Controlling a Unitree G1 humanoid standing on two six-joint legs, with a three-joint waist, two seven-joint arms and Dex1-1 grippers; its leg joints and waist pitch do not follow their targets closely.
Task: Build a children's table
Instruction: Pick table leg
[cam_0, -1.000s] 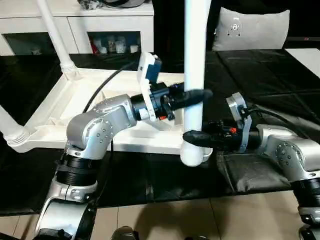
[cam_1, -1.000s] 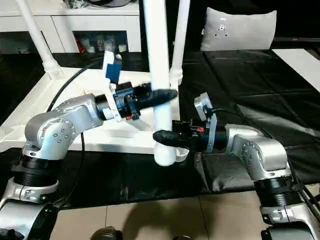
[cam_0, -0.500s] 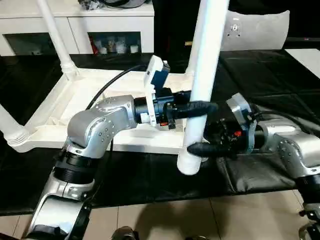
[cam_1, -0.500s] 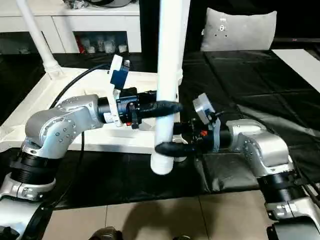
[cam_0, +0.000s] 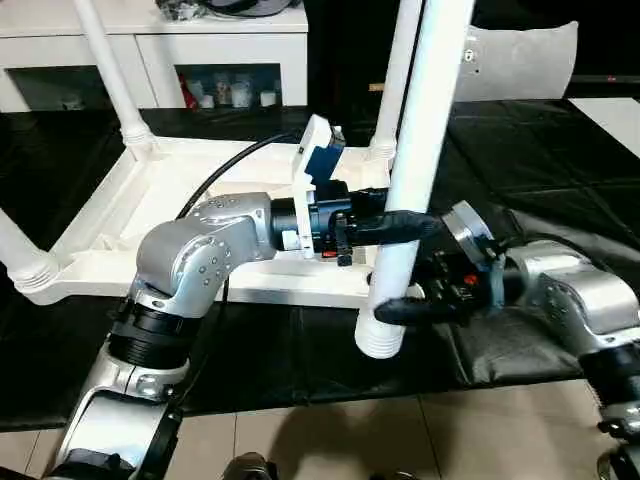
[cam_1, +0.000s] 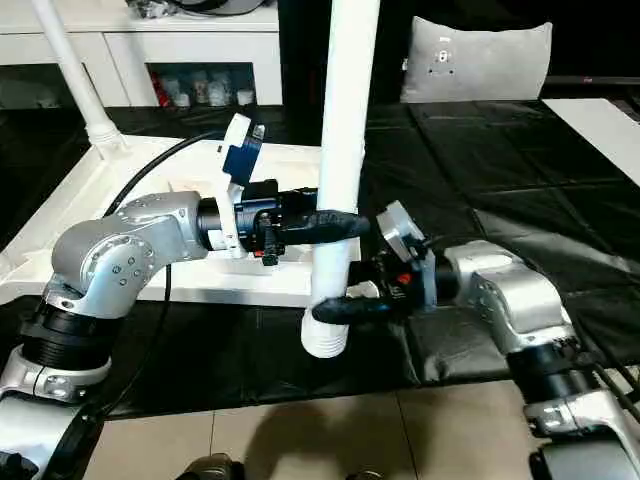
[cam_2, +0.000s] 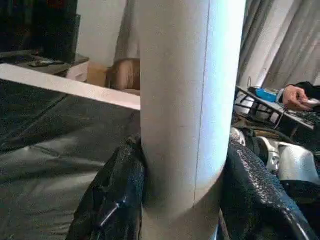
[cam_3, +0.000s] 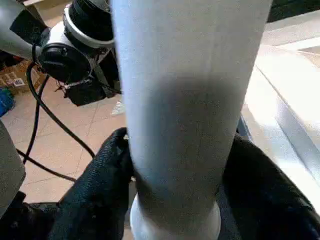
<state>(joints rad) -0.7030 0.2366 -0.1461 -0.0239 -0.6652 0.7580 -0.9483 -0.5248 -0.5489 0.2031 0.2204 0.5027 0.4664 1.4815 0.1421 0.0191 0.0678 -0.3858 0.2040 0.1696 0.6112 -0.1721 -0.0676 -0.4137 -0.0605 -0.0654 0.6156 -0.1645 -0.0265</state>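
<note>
Leg (cam_0: 415, 190) between left gripper (cam_0: 398, 226) fingers (upright) — clamped

- Even indoor light from above; the white leg (cam_0: 415, 190) shines bright against the dark black table cover (cam_0: 560, 160).
- Soft shadows fall on the tiled floor (cam_0: 330, 440) under the arms.
- In the wrist views the leg looms close and slightly soft, one side shaded grey.
- The background there is blurred.

Smooth white plastic leg (cam_0: 420, 170), ribbed white plastic tabletop (cam_0: 150, 215), matt black cloth table cover (cam_0: 530, 160), brushed silver forearms (cam_0: 205, 250).
</note>
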